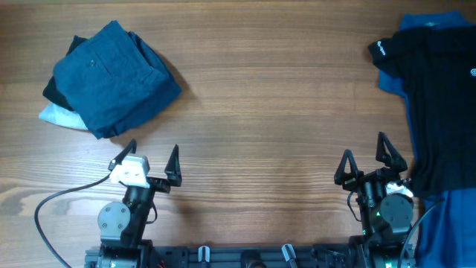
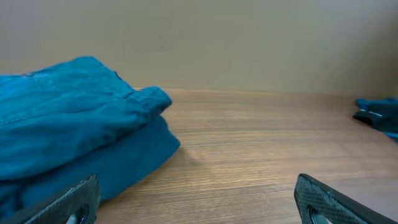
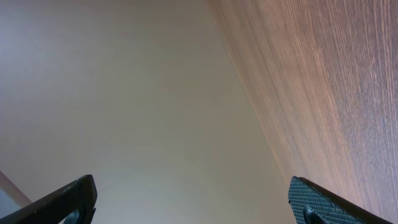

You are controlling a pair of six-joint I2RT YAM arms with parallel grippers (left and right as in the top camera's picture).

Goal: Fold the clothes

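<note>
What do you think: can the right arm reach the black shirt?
Probably yes. The black shirt lies close beside the open right gripper, and nothing stands between them.

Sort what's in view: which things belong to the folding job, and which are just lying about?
Job:
black polo shirt
blue shirt beneath it
folded blue garment pile
left gripper, right gripper, both open

Lying about:
black cable
wooden table

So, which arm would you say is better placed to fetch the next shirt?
The right: its open right gripper sits beside the unfolded black shirt, while the left gripper is by the folded blue stack.
</note>
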